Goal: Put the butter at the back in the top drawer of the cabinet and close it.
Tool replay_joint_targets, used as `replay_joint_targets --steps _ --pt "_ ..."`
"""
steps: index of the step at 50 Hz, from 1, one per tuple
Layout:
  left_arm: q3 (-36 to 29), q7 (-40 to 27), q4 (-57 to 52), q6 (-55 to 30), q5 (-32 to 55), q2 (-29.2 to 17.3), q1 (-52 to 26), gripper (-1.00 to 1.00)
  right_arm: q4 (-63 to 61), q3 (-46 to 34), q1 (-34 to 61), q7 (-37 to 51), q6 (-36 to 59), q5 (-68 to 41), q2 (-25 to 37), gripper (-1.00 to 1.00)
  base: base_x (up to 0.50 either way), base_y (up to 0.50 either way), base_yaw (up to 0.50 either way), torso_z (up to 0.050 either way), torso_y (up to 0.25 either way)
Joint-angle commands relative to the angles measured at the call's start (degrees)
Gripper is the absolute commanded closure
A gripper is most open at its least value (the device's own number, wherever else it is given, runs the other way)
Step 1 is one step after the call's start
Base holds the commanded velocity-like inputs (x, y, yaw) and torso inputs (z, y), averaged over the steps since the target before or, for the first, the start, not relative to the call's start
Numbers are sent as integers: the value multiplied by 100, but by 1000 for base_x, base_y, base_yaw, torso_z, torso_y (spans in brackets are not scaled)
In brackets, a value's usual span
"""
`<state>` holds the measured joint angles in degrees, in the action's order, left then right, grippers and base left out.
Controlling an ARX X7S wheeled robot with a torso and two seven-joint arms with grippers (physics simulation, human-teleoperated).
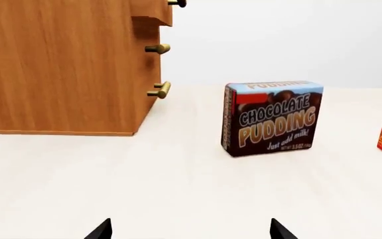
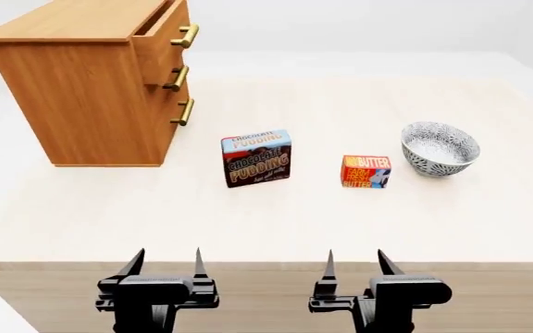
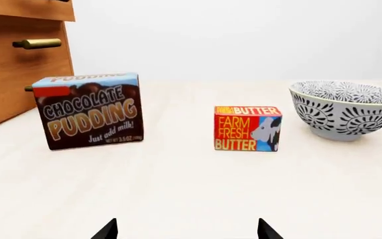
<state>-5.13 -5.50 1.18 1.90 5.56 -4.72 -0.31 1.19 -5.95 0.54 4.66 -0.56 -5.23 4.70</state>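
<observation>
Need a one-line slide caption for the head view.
Both open grippers wait before butter, pudding box, bowl and cabinet.

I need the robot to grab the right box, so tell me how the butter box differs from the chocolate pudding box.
The butter box is clearly smaller than the chocolate pudding box. The butter box is red-orange with yellow lettering and a blue panel; the pudding box is dark brown with a light blue top band. The butter stands nearer the patterned bowl, the pudding nearer the cabinet. Both stand upright on the table, untouched.
</observation>
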Motion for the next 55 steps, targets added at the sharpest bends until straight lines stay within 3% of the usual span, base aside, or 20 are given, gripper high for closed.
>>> replay_joint_targets --steps 1,16,40,55 --pt "-88 -111 -6 -71 76 -70 -14 -100 -5 -60 13 110 35 -94 70 -100 0 0 0 50 -10" --pt "-33 -377 -891 -759 279 -234 55 -100 -1218 -111 -239 297 693 -225 306 -100 0 0 0 50 -9" --pt "51 -598 -3984 -3376 964 -773 -251 -100 -3787 -181 8 562 2926 -448 775 -100 0 0 0 50 -1" --pt "-23 -689 -4658 -3345 904 -942 -27 -100 -4593 -198 93 724 3447 -501 880 -100 0 0 0 13 0"
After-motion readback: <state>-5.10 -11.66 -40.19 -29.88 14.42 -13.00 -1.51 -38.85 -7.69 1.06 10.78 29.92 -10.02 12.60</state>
